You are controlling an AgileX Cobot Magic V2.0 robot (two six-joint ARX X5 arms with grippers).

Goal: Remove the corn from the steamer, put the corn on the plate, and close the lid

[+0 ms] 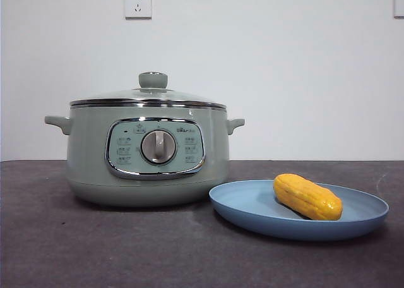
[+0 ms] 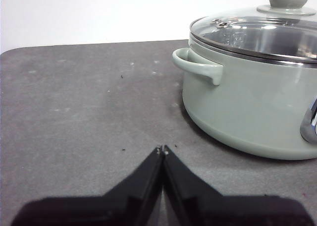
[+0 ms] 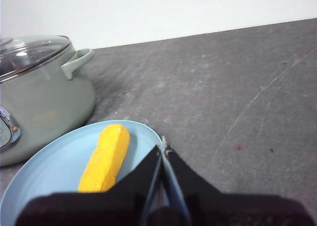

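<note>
- Steamer [image 1: 148,155]: on the table [image 1: 95,250], lid [image 1: 148,95] seated on its rim.
- Plate [image 1: 252,206]: just beside the steamer.
- Corn [image 1: 307,197]: lying on the plate.
- Left gripper [image 2: 162,149]: jaws pressed together, empty, beside the steamer.
- Right gripper [image 3: 163,147]: jaws together, empty, over the plate's edge.

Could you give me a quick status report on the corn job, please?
Left gripper shut, empty, beside steamer. Right gripper shut, empty, over plate rim. Corn on plate, lid on. Nothing in the way.

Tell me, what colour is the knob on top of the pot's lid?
Pale sage green, like the pot. The knob shows best in the front view.
</note>
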